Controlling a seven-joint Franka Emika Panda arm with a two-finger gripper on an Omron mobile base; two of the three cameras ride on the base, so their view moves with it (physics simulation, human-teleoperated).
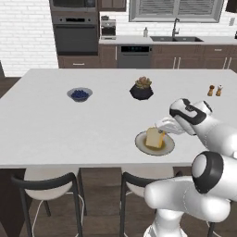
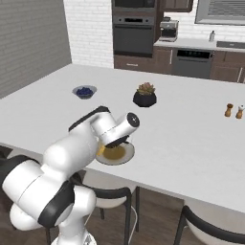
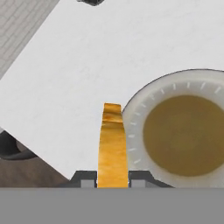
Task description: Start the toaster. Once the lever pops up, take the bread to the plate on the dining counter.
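I am holding the bread (image 3: 112,144) in my gripper (image 3: 112,178) right now. The two fingertips are pressing on it from both sides, one on each flat face, so the slice is standing up on its edge between them. In the hand view I am looking along its thin edge, and its long side is pointing straight away from the fingers.

The plate (image 3: 135,131) is what matters now. In the hand view it is sitting off to one side of the bread, and the slice is lined up over the pale rim, not over the brown middle. So I am thinking the bread needs to slide sideways toward the brown middle before I let go. If I let go here, I think it could tip onto the rim or fall on the dining counter (image 1: 55,125).

In the left base view the bread (image 1: 154,138) is looking like it is just above the plate (image 1: 142,144), very near it, but I cannot tell if it is touching. In the right base view my own arm is hiding most of the slice, and the plate (image 2: 125,156) is peeking out from under the hand.

The plate is sitting near the counter edge closest to me, above the stools (image 1: 44,178). The bowl of blue berries (image 1: 79,94) and the little plant (image 1: 141,89) are well apart from it.
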